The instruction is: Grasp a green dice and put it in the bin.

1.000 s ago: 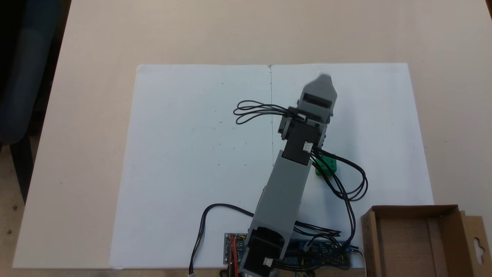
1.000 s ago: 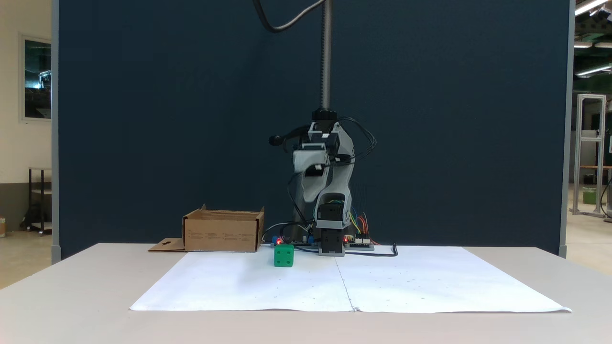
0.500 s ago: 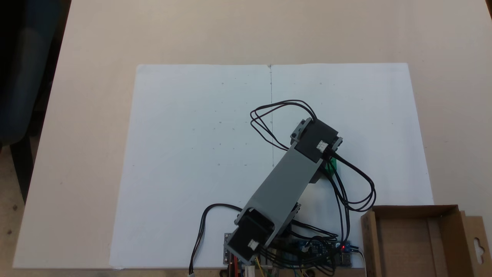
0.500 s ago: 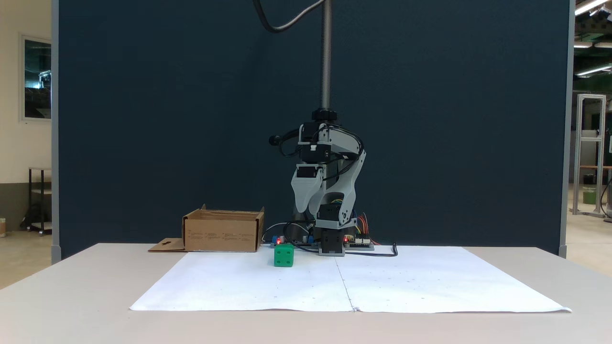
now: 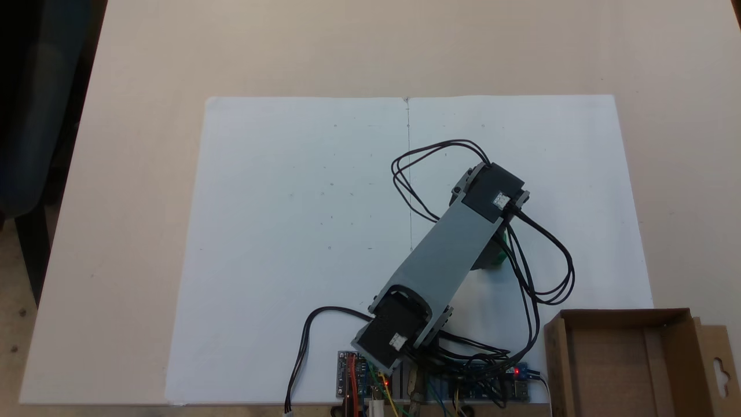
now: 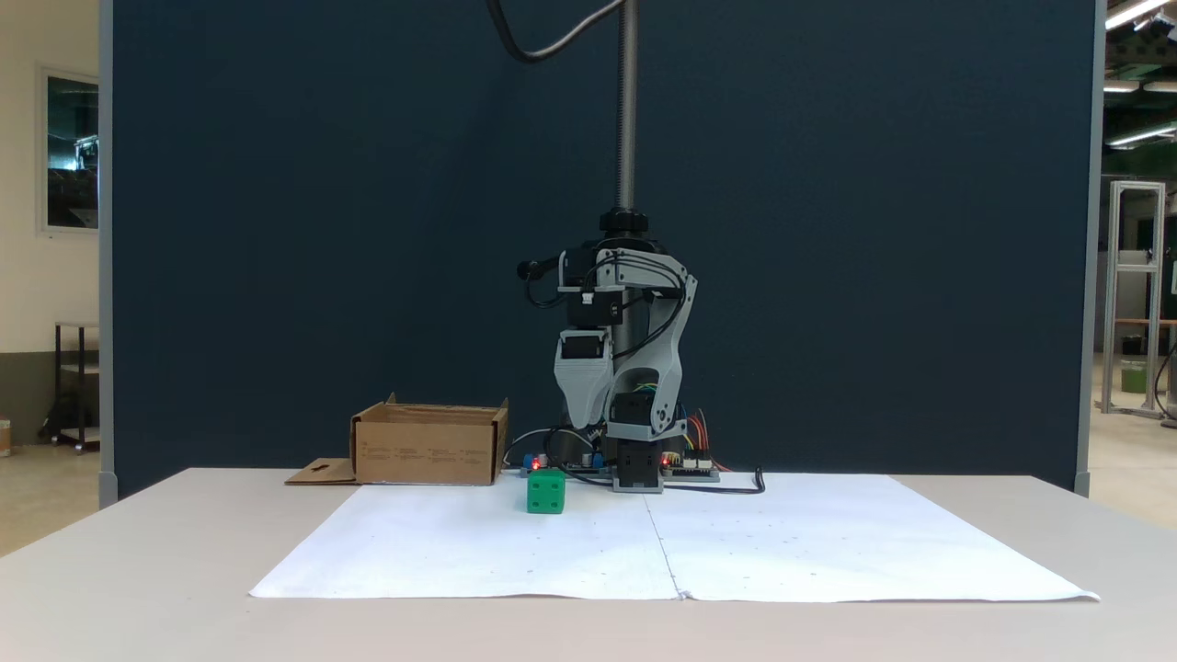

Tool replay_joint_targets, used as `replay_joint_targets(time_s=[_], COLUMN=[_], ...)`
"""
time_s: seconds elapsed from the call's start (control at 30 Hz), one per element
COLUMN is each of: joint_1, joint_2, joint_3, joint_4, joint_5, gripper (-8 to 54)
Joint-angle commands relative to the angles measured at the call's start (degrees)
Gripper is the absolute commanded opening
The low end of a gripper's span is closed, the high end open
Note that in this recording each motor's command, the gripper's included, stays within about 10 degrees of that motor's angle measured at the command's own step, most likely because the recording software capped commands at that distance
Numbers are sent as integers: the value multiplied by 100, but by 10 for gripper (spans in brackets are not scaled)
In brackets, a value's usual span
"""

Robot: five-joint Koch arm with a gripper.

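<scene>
On white paper (image 6: 460,552), green dice (image 6: 545,491) beside bin (image 6: 428,446), gripper (image 6: 585,425) above.

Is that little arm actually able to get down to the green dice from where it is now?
Probably yes. In a fixed view the gripper hangs pointing down, above and just right of the green dice, with nothing between them. The dice stands alone on the white paper, apart from the bin.

One overhead, one frontal, shared paper (image 5: 301,231)
</scene>
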Motion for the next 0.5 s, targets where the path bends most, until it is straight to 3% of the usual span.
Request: replay_joint_targets(time_s=[0.0,0.47], joint_1=[44,677], joint_2=[-62,-773], joint_3=[-255,-255], joint_4=[-466,-1020], joint_5=[-413,-1143], gripper=[455,459])
